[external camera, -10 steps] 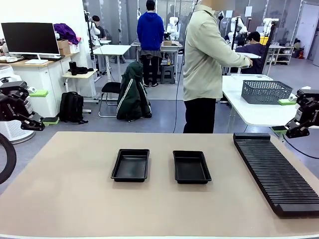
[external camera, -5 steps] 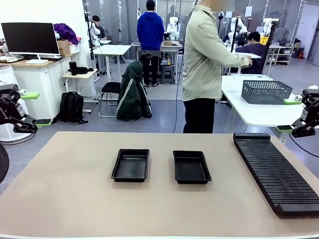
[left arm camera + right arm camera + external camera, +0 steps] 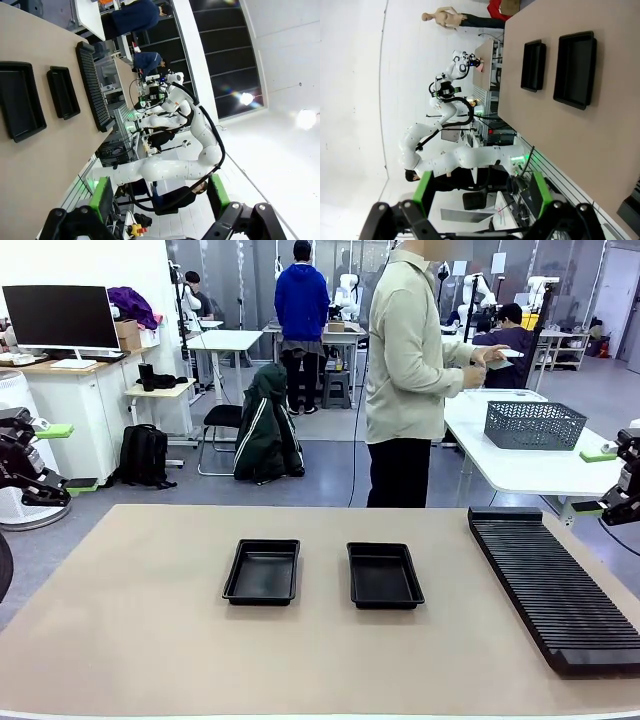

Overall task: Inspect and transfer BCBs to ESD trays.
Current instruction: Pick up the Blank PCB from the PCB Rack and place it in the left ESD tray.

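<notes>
Two ESD trays, both black and bare inside, lie side by side mid-table: the left tray (image 3: 262, 571) and the right tray (image 3: 384, 575). The BCBs are out of view. My left gripper (image 3: 65, 457) hangs open off the table's far left edge, well away from the trays. My right gripper (image 3: 606, 482) hangs open at the far right, off the table's right edge. In the left wrist view the open left gripper (image 3: 160, 197) has nothing between its fingers, and both trays (image 3: 20, 100) sit far off. The right wrist view shows the open, empty right gripper (image 3: 481, 194) and both trays (image 3: 575, 70).
A long black ribbed rack (image 3: 555, 585) runs along the table's right side. A person (image 3: 405, 370) stands at the far edge, turned toward a white side table with a grey mesh basket (image 3: 533, 423), one hand (image 3: 480, 357) raised.
Both grippers have drawn outward toward the picture's edges, still open. The person's hand has risen a little above the side table.
</notes>
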Motion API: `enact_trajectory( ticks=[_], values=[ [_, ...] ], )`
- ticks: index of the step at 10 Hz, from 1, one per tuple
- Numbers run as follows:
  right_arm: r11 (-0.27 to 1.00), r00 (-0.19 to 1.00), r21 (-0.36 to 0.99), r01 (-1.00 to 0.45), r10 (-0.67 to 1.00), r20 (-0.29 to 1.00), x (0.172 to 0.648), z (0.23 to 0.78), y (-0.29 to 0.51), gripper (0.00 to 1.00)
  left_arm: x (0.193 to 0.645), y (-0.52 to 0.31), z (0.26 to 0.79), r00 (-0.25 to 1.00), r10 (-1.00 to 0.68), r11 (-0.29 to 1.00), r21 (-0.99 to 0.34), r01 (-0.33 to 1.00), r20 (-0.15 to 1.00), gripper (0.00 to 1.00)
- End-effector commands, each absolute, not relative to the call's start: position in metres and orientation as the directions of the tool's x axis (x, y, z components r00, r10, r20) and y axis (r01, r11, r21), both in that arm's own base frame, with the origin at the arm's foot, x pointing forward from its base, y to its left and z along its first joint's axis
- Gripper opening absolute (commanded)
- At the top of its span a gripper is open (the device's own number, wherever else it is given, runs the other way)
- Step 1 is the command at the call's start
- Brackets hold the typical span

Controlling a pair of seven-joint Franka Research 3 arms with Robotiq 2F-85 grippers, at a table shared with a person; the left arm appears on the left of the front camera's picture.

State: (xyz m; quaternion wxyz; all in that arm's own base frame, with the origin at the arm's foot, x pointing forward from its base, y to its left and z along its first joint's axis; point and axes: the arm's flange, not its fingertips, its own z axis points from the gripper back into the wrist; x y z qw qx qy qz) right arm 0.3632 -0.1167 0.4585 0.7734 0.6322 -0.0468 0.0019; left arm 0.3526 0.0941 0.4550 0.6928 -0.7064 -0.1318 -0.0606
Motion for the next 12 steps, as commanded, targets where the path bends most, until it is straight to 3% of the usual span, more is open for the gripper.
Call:
enact_trajectory(
  ticks=[1, 9, 12],
  values=[
    [0.238, 0.996, 0.97, -0.047, -0.069, 0.065, 0.365, 0.457, -0.122, 1.0, 0.348, 0.1, 0.457, 0.952, 0.087, 0.021, -0.956, 0.292, 0.292, 1.0],
    [0.23, 0.994, 0.973, -0.033, -0.098, 0.057, 0.362, 0.455, -0.128, 1.0, 0.352, 0.103, 0.461, 0.962, 0.101, 0.051, -0.967, 0.25, 0.254, 1.0],
    [0.154, 0.992, 0.987, -0.038, -0.113, 0.056, 0.361, 0.449, -0.139, 1.0, 0.351, 0.107, 0.459, 0.964, 0.101, 0.056, -0.969, 0.243, 0.247, 1.0]
  ],
)
